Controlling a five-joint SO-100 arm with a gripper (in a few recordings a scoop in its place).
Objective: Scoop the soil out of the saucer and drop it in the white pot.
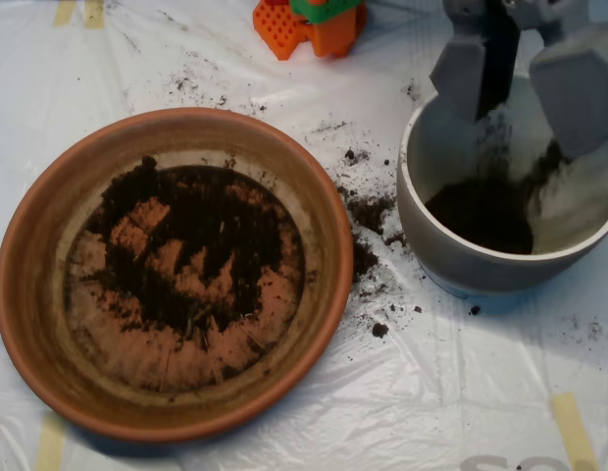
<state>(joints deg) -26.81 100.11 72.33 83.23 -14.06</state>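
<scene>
- My scoop (525,83) hangs over the white pot (451,250), its two grey halves spread apart w/ a dark gap between them – open, nothing held.
- I judge it's parked there so dirt falls straight inside; a blurred dark streak below the halves looks like dirt dropping.
- Soil (485,211) already sits in the pot's bottom, toward the side nearest the saucer.
- The saucer (29,294) lies well left of the pot, not touching it. More soil (201,245) remains in its middle, a ragged patch w/ bare terracotta showing through, so the job looks partly done.
- Spilled crumbs (368,211) dot the white plastic sheet (382,412) between saucer & pot, thickest by the saucer's right rim.
- An orange block (309,27) w/ a green piece on top stands behind the saucer, at the top edge.
- Nothing stands between pot & saucer except the crumbs; the saucer's raised rim is the thing to clear.
</scene>
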